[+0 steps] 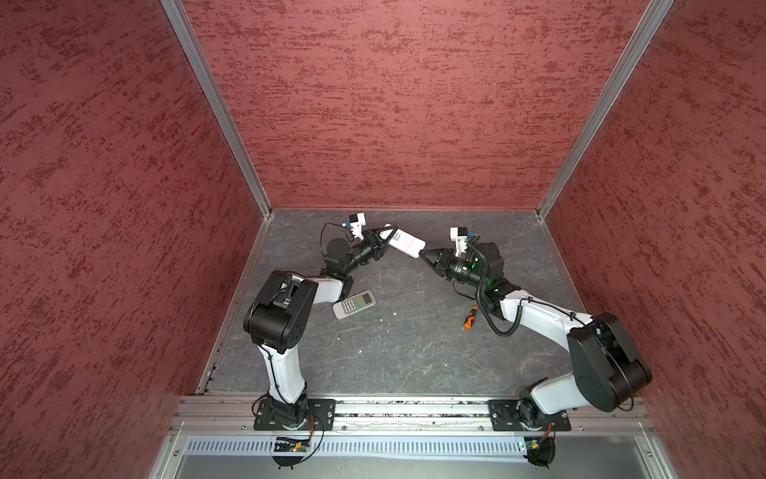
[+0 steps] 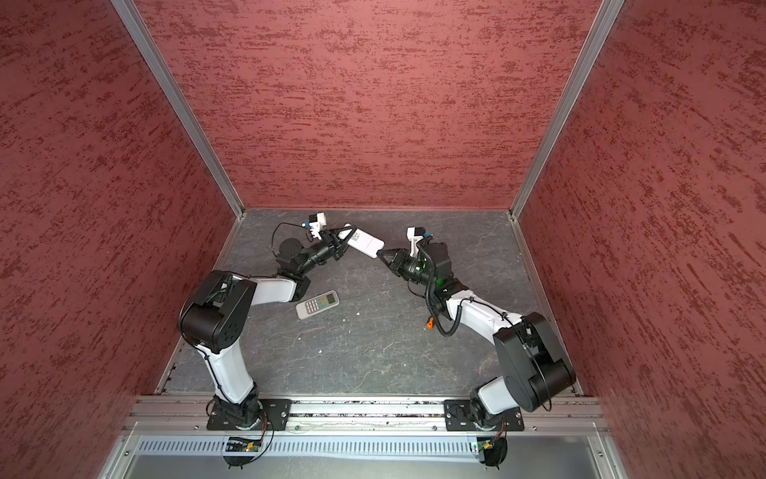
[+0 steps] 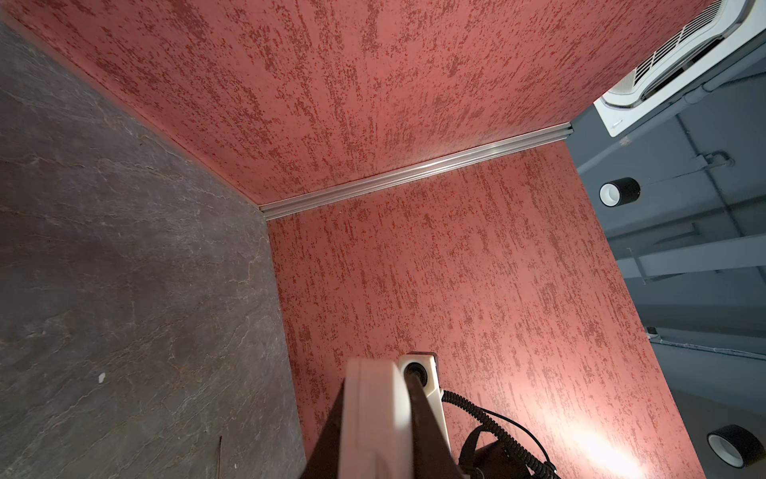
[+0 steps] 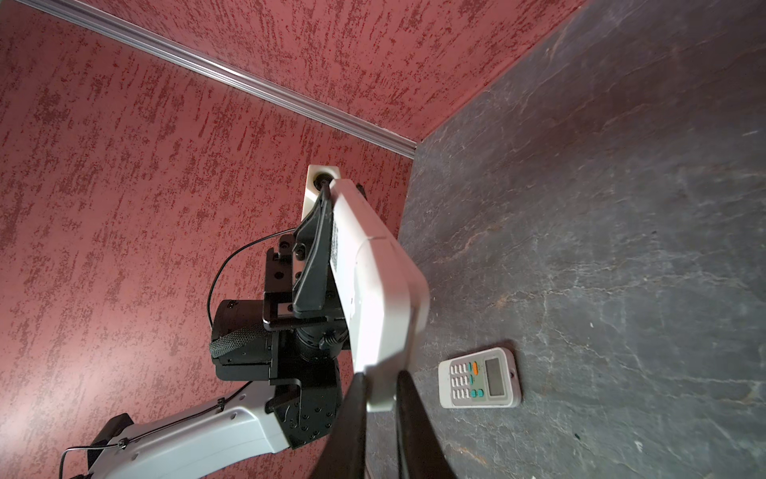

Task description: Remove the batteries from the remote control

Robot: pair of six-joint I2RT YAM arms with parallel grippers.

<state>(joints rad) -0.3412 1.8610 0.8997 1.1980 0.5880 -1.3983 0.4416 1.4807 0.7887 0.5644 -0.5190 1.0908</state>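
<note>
Rough, red-speckled walls [image 1: 393, 103] close in a dark, veined, slate-like desk [image 1: 393, 356]. Below and left of the white remote [image 1: 408, 242], a second, buttoned remote [image 1: 353, 304] lies flat and face up on the desk. The left claw [image 1: 383, 234] is clamped on the white remote's far end and holds it in the air with its labelled back facing up. The right claw [image 1: 427, 254] is pinched tight on the opposite end. Below and right of the white remote lies a screwdriver [image 1: 470, 317].

No batteries show, so they are probably still inside the white remote. An uneven pull between the claws could twist the remote or slip it free, since it is gripped only at its ends. If the cover pops off suddenly, the batteries could drop and roll away over the hard desk.

The white remote is a smooth, glossy plastic bar with rounded corners and a seam across its back. The buttoned remote is a rounded slab with a small screen. The screwdriver's handle is orange and black.
</note>
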